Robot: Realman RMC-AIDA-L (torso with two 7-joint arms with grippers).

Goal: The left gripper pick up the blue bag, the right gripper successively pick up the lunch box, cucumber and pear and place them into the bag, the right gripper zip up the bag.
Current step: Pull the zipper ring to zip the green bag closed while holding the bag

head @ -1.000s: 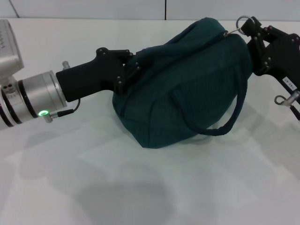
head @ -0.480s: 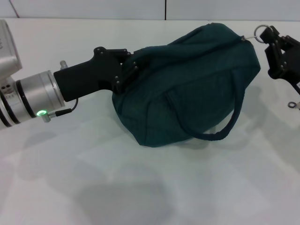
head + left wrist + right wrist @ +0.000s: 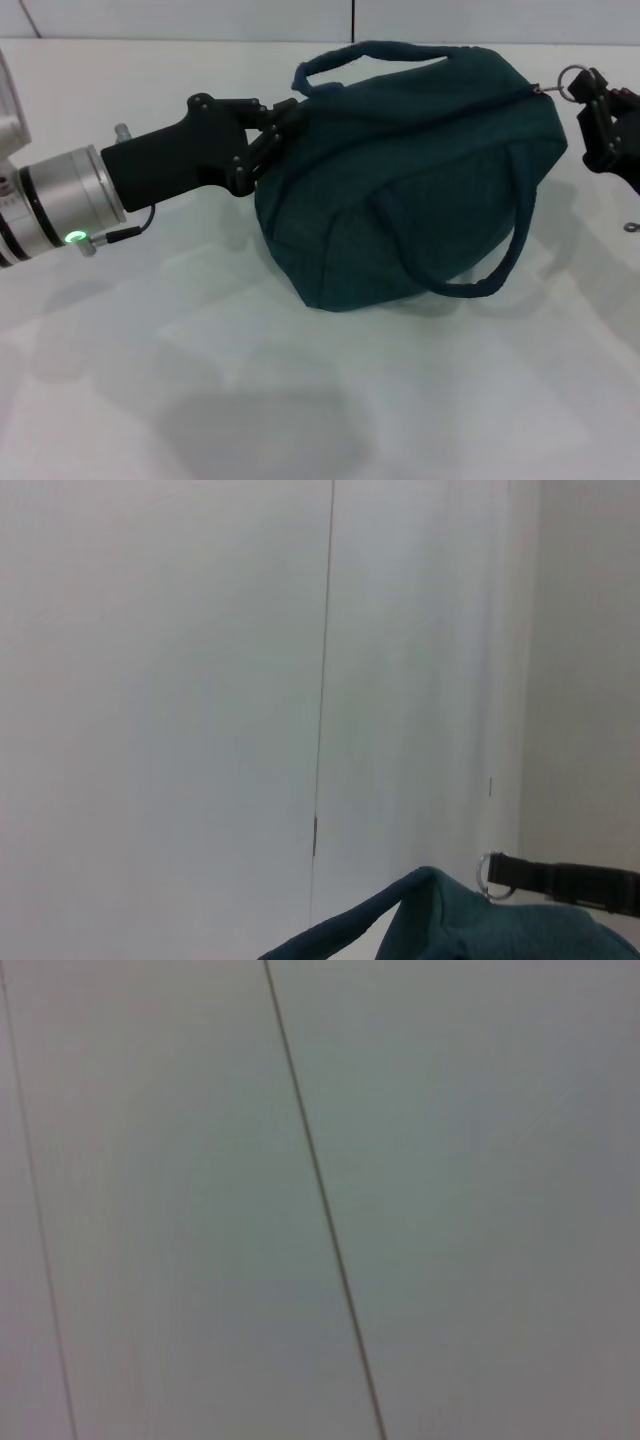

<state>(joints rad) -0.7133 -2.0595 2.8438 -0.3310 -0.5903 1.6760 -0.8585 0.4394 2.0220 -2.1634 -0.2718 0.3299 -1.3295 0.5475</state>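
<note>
A bulging blue bag sits mid-tabletop, long axis running left to right. The left pincer clamps its left end, apparently bracing it. The right pincer pinches the zipper ring at the right end, zip seemingly closed.

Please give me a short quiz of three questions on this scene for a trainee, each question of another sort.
1. True or false: a cucumber lies on the table beside the bag.
2. Which gripper is at the zipper ring? A) left gripper B) right gripper
3. Fill in: the head view shows ___ bag handles.

Key: 1 false, none is in view; 2 B; 3 two, one arching over the top, one hanging in front.
</note>
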